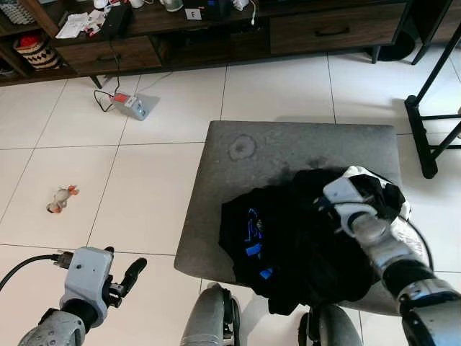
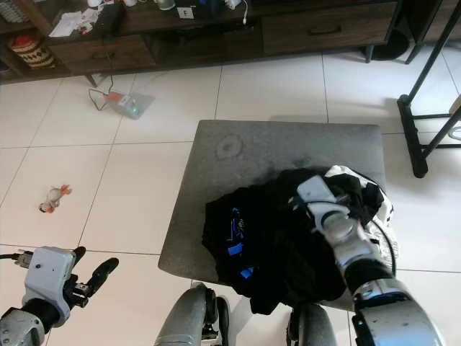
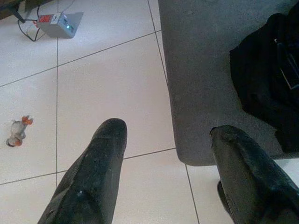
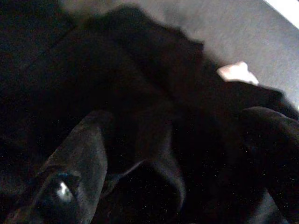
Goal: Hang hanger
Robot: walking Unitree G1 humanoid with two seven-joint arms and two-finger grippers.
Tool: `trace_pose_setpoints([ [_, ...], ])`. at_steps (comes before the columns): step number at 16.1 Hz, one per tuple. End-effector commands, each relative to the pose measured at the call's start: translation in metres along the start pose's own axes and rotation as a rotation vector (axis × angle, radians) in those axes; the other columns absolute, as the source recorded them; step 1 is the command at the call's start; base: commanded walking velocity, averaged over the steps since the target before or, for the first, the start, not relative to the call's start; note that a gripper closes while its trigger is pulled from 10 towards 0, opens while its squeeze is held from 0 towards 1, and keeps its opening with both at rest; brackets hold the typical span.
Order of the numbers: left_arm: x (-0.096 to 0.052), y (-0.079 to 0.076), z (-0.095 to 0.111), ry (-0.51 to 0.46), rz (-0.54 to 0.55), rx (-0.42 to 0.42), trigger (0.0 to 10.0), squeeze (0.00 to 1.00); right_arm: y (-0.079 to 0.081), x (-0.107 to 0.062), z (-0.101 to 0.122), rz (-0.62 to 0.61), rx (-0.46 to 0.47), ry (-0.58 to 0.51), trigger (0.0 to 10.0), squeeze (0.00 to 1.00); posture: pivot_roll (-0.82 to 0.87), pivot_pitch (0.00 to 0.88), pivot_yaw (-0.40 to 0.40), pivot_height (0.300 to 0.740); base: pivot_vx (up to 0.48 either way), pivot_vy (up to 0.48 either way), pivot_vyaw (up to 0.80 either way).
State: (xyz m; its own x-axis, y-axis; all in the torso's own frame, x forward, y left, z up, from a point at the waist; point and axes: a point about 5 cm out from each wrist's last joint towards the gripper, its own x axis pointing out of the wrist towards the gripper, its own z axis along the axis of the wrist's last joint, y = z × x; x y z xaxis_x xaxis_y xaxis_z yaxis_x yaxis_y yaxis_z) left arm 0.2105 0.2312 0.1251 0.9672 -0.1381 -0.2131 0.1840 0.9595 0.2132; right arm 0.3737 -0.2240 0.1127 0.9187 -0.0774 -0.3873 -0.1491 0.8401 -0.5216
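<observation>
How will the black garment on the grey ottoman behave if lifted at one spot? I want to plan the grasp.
The black garment lies crumpled in folds, so it is probably floppy and would drape and stretch out rather than keep its shape. One edge already hangs over the grey ottoman, so it may slide off when tugged. The right claw sits open over its folds; thin cloth probably bunches easily.

Black garment (image 1: pixel 288 238) with blue print lies crumpled on grey ottoman (image 1: pixel 238 166).

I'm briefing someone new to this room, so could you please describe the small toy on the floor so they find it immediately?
Start at the grey padded stool in the middle of the tiled floor. To the robot's left of it, alone on a white tile, lies the small toy. It is pale with orange tips, unlike the boxy grey power strip further away.
</observation>
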Motion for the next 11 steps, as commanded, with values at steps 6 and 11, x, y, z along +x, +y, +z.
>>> trace_pose_setpoints([
  [6,0.0,0.001,-0.011,0.058,-0.007,0.003,10.0,0.0,0.034,-0.006,-0.023,0.304,0.002,0.092,10.0,0.0,0.21,0.442,0.234,0.651,0.0,0.0,0.0],
  [11,-0.002,0.002,-0.011,0.058,-0.002,0.007,10.0,0.0,0.023,-0.005,-0.021,0.21,-0.097,0.082,10.0,0.0,0.22,0.442,0.234,0.651,0.0,0.0,0.0],
])
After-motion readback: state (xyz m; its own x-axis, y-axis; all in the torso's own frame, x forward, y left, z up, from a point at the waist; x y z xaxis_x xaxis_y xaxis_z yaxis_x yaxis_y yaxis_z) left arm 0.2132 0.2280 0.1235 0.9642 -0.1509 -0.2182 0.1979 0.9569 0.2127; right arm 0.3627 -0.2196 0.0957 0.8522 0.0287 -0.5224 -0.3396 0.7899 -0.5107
